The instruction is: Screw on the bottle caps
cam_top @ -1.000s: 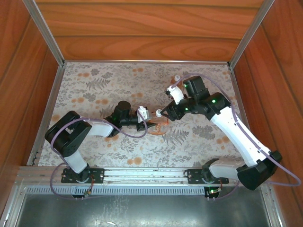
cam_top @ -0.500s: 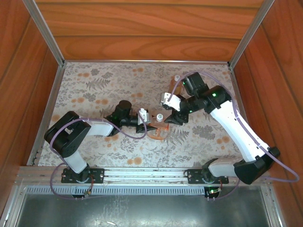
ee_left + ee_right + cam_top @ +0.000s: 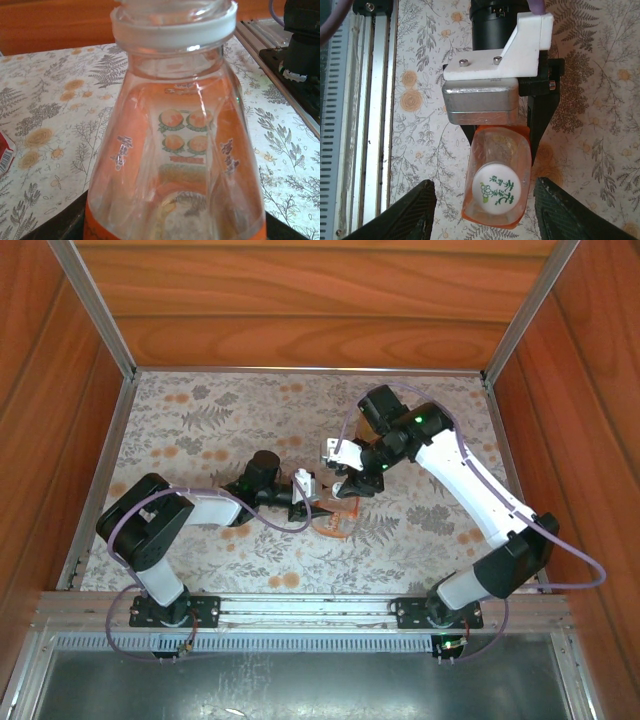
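**Sup:** Status, nearest first?

**Op:** Closest to the bases, my L gripper point(image 3: 305, 502) is clenched on the bottle point(image 3: 492, 145), holding it upright near the middle of the table point(image 3: 200, 420). That's my anchor, so the bottle can't spin w/ the cap.

**Sup:** Which bottle?

**Op:** The wide squarish one. L wrist cam shows an orange label low down and a clear shoulder above it.

**Sup:** And the cap?

**Op:** Cap point(image 3: 497, 187) sits on the neck, white w/ green print, right under my R wrist cam. Can't tell if the threads have caught or if it's only resting there.

**Sup:** R side?

**Op:** R gripper point(image 3: 486, 211) hangs above the bottle, angled down and released. Its fingers point(image 3: 412, 210) are spread wide either side of the cap, not touching it. It's tilted off the neck axis so closing may not pinch evenly, I reckon.

**Sup:** Next?

**Op:** I'd drop, pinch, then twist. Risk: the cap's tiny, so an off-centre pinch could flick it off.
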{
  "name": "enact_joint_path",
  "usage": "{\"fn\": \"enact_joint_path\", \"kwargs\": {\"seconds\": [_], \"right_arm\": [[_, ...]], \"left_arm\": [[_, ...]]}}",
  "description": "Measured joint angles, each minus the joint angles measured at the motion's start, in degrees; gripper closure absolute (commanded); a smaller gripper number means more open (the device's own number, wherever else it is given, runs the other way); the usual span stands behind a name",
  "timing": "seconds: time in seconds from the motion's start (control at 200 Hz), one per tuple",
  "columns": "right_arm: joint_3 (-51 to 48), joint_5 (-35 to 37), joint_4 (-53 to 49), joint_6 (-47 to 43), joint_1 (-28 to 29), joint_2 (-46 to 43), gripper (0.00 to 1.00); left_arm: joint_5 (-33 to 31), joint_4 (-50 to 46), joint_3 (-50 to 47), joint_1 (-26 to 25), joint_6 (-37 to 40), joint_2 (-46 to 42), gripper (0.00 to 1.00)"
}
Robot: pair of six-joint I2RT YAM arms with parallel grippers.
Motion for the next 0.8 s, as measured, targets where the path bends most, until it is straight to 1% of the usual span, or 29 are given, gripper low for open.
{"fn": "enact_joint_path", "kwargs": {"seconds": [0.1, 0.195, 0.47, 0.8], "right_arm": [[0.0, -0.1, -0.1, -0.3, 0.0, 0.9, 0.45], [0.0, -0.1, -0.1, -0.5, 0.0, 1.4, 0.51], [0.0, -0.1, -0.1, -0.5, 0.0, 3.3, 0.54], [0.0, 0.0, -0.2, -0.5, 0.0, 4.0, 0.62]], "left_arm": [[0.0, 0.0, 0.0, 0.0, 0.0, 0.0, 0.48], [0.0, 0.0, 0.0, 0.0, 0.0, 0.0, 0.48], [0.0, -0.4, 0.2, 0.0, 0.0, 0.0, 0.48], [0.0, -0.5, 0.3, 0.0, 0.0, 0.0, 0.48]]}}
